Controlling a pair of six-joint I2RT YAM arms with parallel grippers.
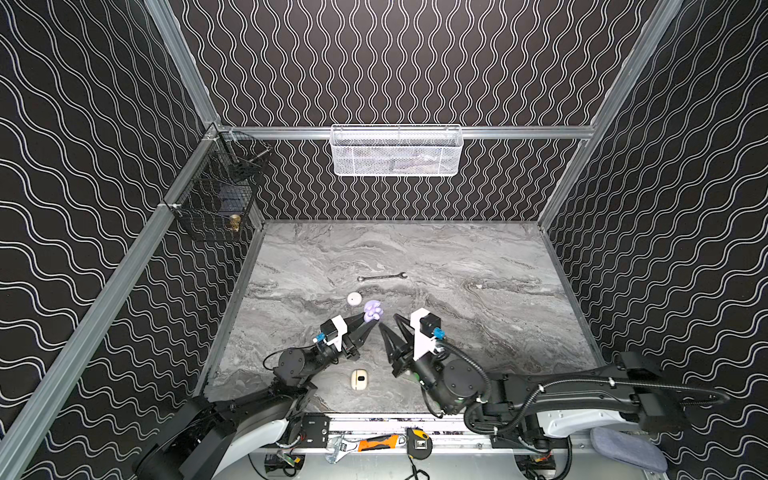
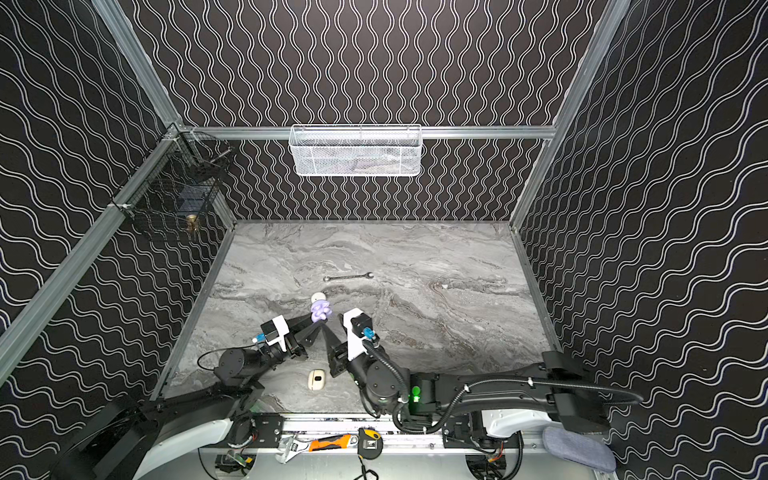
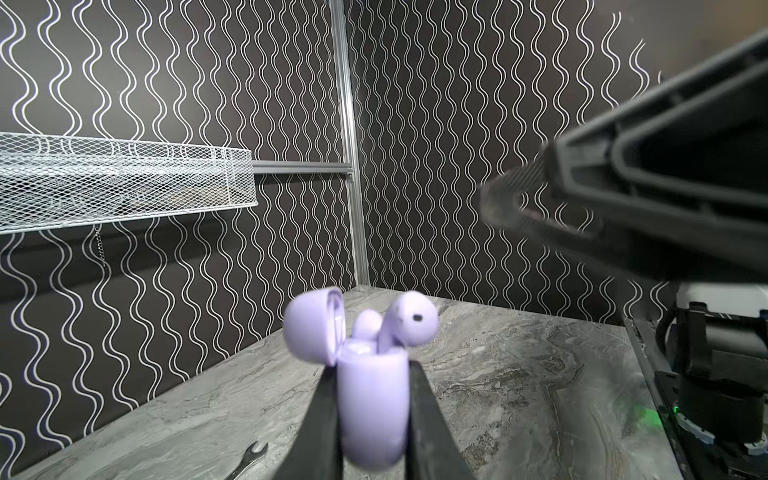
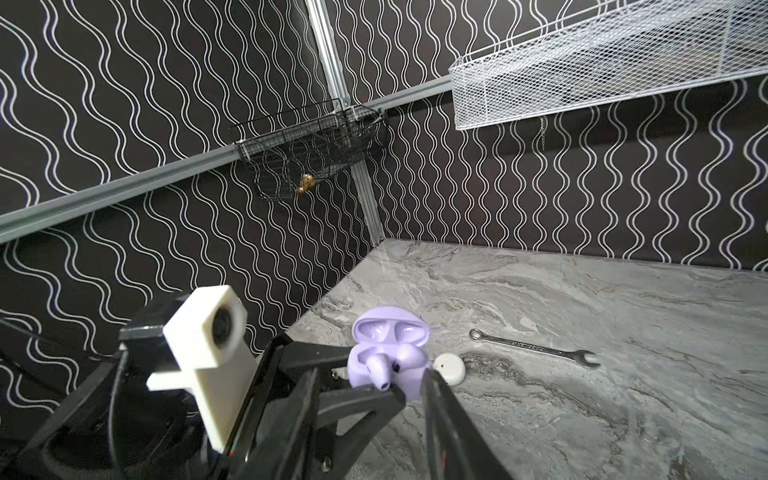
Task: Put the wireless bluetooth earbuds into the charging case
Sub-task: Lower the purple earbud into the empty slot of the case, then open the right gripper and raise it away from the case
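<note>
left gripper [image 1: 371,321] clamped on lavender charging case [image 3: 372,411], lid [image 3: 309,328] open, left of centre over marble table [image 1: 457,257]. left wrist view: 1 lavender earbud [image 3: 411,318] standing proud of socket, 2nd earbud [image 3: 368,324] sitting lower. both top views show only a lavender blob there. right wrist view adds 2 hollows inside lid. right gripper [image 1: 387,320] just right of case, jaws apart, nothing between. white round case [image 1: 354,299] just far-left of it, wrench [image 1: 382,276] farther. cream case [image 1: 359,379] near edge, top views only.
</note>
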